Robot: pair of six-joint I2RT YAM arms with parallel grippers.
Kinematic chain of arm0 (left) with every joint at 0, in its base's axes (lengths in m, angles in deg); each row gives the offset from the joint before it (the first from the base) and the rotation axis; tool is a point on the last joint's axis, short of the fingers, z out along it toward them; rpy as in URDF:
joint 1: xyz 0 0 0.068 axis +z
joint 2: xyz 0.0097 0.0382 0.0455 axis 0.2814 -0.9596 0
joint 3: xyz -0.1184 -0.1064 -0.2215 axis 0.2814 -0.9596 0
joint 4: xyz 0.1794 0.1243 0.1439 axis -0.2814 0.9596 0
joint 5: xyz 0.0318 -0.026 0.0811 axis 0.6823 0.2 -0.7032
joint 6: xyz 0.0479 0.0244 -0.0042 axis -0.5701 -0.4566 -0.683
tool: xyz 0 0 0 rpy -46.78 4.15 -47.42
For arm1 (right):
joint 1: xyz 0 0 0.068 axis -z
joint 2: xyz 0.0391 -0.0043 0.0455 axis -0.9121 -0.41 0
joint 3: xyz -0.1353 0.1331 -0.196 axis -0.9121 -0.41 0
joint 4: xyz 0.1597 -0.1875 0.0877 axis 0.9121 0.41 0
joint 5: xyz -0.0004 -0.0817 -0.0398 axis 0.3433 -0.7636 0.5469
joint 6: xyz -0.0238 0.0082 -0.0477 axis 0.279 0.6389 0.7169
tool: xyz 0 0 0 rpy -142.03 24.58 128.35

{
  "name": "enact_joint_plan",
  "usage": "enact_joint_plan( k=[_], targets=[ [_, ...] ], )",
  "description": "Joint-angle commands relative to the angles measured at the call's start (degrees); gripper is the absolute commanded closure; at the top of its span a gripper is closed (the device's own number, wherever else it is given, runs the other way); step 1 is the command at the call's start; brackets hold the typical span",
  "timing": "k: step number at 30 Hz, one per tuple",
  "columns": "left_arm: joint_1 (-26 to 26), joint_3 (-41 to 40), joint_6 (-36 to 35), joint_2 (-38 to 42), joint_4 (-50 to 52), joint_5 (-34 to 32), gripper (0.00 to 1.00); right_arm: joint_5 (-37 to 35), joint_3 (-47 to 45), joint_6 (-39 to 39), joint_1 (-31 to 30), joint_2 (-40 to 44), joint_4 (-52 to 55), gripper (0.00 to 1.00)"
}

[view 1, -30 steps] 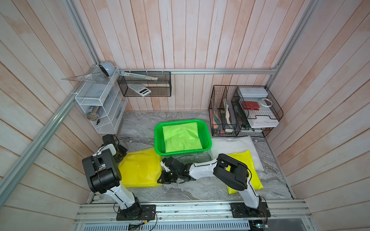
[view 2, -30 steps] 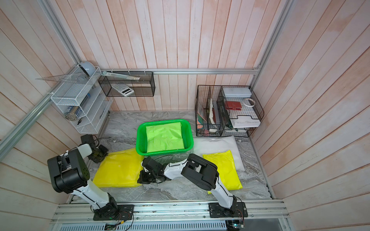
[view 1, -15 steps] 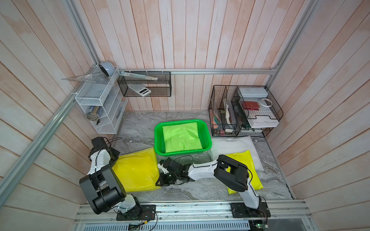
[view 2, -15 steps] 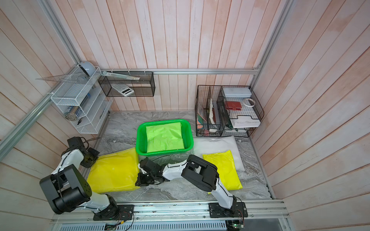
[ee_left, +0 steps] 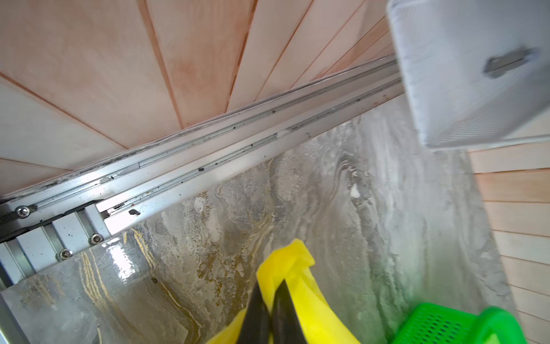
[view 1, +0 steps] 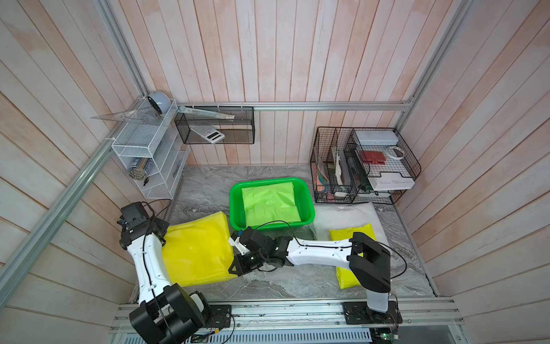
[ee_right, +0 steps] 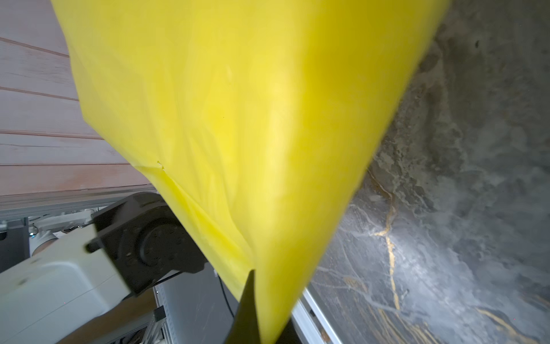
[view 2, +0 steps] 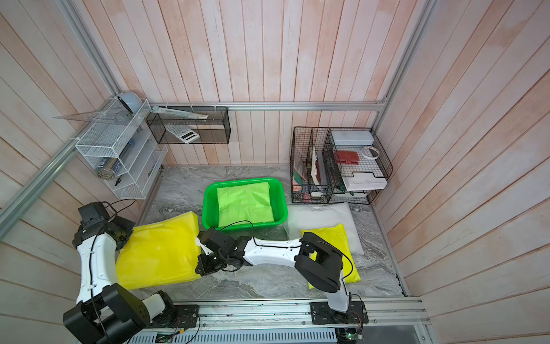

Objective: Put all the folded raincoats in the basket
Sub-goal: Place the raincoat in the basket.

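Above marbled tabletop (view 1: 268,283), left end effector (ee_left: 270,295) and right end effector (ee_right: 257,295) pinch yellow raincoat (view 1: 196,253).

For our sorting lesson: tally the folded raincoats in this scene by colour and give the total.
Yellow: 2 (large yellow raincoat, small yellow raincoat)
Light green: 1 (green raincoat, in the basket)
White: 1 (white raincoat)
Total: 4
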State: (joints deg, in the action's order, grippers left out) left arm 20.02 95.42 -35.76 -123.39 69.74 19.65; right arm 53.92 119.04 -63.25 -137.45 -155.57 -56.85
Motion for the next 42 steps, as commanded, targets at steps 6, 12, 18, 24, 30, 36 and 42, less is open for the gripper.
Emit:
enact_joint_plan(
  k=[6,12,18,24,30,36,42],
  targets=[
    [-3.8,12.9,4.2,-1.7,2.2,7.9,1.00,0.8,-3.3,3.6,8.9,12.9,8.5,1.00],
    [-20.0,20.5,7.0,-8.2,0.5,2.6,1.00,2.8,-6.6,5.0,18.5,20.6,13.5,1.00],
    [-34.2,27.9,9.0,-18.4,-1.6,-2.7,1.00,3.7,-10.8,5.8,28.2,28.0,17.1,1.00],
    [-42.9,37.1,8.4,-31.8,-1.3,-5.2,1.00,5.5,-14.2,5.6,37.2,31.5,17.4,1.00],
    [-46.9,46.6,6.8,-43.6,0.3,-6.8,1.00,8.7,-13.1,7.7,42.7,27.1,18.5,1.00],
    [-47.7,51.3,6.1,-51.4,0.1,-6.7,1.00,10.2,-12.3,8.5,45.7,21.7,18.3,1.00],
    [-48.0,53.8,5.9,-56.9,-1.3,-5.0,1.00,13.4,-12.2,8.8,50.0,15.9,16.6,1.00]
  ],
)
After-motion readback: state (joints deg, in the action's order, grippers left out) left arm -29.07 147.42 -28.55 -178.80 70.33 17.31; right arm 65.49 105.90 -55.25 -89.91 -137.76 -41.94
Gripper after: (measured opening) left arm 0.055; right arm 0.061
